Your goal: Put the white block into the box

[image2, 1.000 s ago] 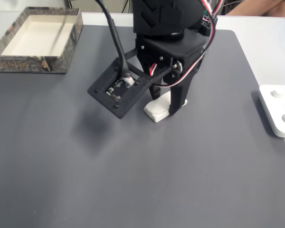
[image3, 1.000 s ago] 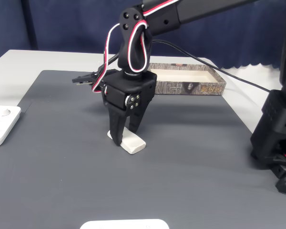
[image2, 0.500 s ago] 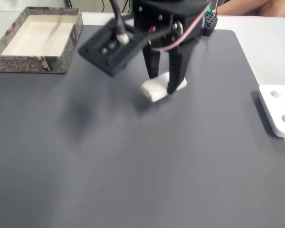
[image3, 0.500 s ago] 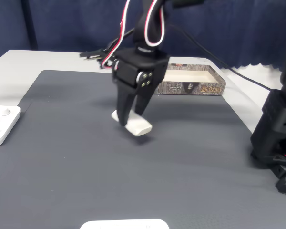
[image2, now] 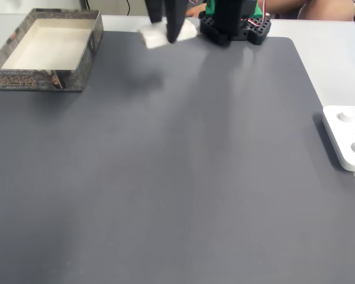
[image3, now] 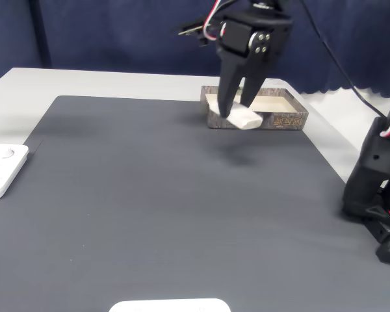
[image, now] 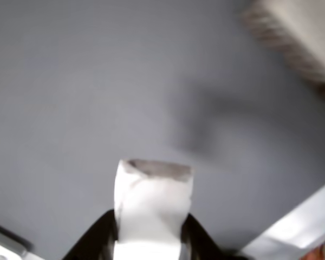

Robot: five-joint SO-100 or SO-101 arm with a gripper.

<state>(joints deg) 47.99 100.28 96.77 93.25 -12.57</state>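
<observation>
My gripper [image3: 234,109] is shut on the white block [image3: 244,119] and holds it in the air, tilted, above the grey mat and just in front of the box [image3: 276,121]. From the other side, the block [image2: 151,36] hangs between the black fingers at the top edge, to the right of the box [image2: 44,80], which stands in the far left corner with a pale interior. In the other view the block [image: 151,197] sticks out between both fingers [image: 97,238], and the box [image: 295,32] shows blurred at the top right.
A flat white device [image2: 346,137] lies at the mat's right edge, also seen as the white device [image3: 1,170]. The arm's base [image2: 236,21] stands at the far edge, a black stand [image3: 377,195] at the right. A person's arm [image2: 319,7] rests beyond the table.
The gripper has lifted the white block off the mat and carried it up and toward the box.
</observation>
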